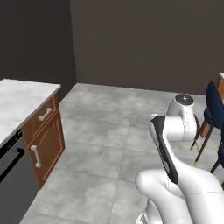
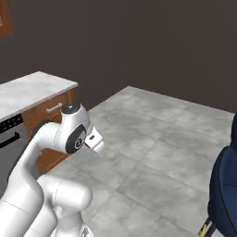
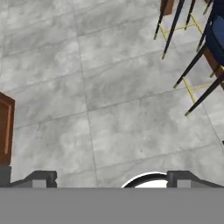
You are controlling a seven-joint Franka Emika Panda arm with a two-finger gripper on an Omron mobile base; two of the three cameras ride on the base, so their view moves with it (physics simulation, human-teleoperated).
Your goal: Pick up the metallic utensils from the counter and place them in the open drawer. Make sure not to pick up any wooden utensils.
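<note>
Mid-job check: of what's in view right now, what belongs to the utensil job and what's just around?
Job:
- gripper, fingers apart
- marble counter; can't tell whether it's the work counter

Just around:
- navy chair
- cabinet door
- dark appliance
- tiled floor

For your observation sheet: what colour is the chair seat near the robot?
Dark navy blue chair seat, clearest in the right base view.
</note>
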